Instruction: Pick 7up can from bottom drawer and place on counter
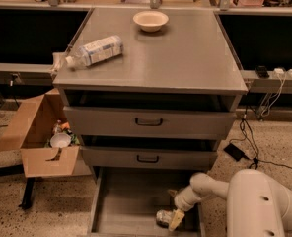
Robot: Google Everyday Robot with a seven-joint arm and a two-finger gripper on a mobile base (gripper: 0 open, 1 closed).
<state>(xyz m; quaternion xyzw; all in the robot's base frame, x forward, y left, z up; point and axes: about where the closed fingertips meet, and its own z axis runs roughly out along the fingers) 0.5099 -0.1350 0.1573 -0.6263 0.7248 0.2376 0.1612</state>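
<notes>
The 7up can (162,217) lies on its side on the floor of the open bottom drawer (124,201), near its front right. My gripper (172,216) reaches down into the drawer from the white arm at the lower right, with a pale fingertip (176,220) right beside the can. The can rests on the drawer floor. The grey counter (185,53) tops the cabinet above.
A clear plastic bottle (94,51) lies on the counter's left side and a cream bowl (150,19) stands at its back. The two upper drawers (148,122) are partly open. An open cardboard box (42,132) with items stands on the floor at the left. Cables (249,137) trail at the right.
</notes>
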